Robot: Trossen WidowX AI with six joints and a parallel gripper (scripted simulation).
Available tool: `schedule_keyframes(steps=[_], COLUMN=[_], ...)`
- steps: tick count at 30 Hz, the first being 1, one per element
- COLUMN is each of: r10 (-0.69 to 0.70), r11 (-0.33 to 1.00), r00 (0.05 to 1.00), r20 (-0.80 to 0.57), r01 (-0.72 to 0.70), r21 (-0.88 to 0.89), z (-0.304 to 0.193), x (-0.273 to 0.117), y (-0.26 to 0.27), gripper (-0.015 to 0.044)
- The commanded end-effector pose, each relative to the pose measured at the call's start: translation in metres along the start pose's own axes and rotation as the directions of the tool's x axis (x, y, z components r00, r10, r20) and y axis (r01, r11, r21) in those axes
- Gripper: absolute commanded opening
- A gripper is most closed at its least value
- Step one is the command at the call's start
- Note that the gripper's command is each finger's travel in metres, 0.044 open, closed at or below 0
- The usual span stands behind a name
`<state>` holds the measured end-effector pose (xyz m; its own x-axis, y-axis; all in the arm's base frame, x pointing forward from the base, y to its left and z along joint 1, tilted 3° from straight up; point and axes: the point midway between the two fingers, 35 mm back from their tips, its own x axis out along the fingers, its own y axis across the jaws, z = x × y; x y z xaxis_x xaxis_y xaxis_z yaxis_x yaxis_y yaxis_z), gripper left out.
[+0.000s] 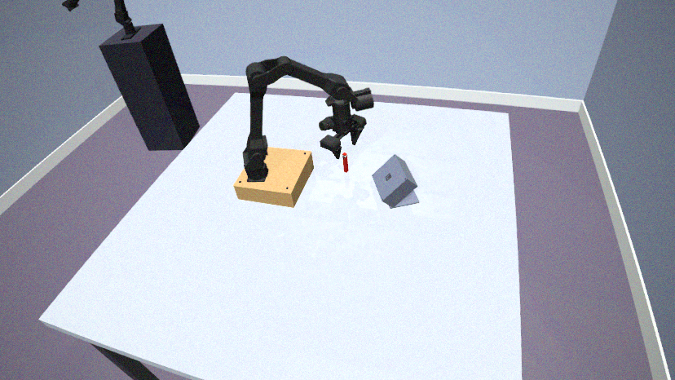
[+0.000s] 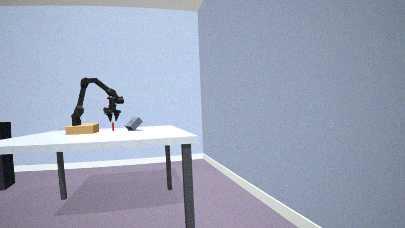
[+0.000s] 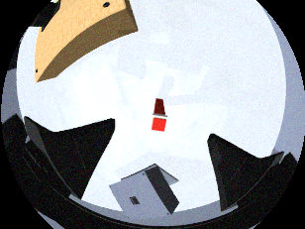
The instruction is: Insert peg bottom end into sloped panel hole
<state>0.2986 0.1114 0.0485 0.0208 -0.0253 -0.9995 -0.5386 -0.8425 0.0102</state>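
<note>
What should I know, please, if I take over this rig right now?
Gripper: open, holds nothing, pointing down just above the peg.
Peg: upright on the table, between the arm's base block and the panel, untouched. In the wrist view it shows between the fingers, roughly centred.
Panel: sloped, its hole vacant.
Done: approach over the peg.
Left: descend, grasp, lift, turn if the shape needs it, push into the hole until it stops, release, retreat.
</note>
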Motion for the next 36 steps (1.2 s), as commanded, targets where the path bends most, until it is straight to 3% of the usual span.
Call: schedule_keyframes(steps=[1,34,36], r10=[0.019,0.019,0.008], r11=[1.0,1.0,1.0], r00=[1.0,1.0,1.0], r20=[0.005,0.005,0.006], r01=[-0.019,-0.019,-0.008], r21=[0.004,0.004,0.005], z=[0.001,0.002,0.002], x=[0.011,0.049,0.046], y=[0.003,0.006,0.003], gripper=[0.044,0.044,0.0387])
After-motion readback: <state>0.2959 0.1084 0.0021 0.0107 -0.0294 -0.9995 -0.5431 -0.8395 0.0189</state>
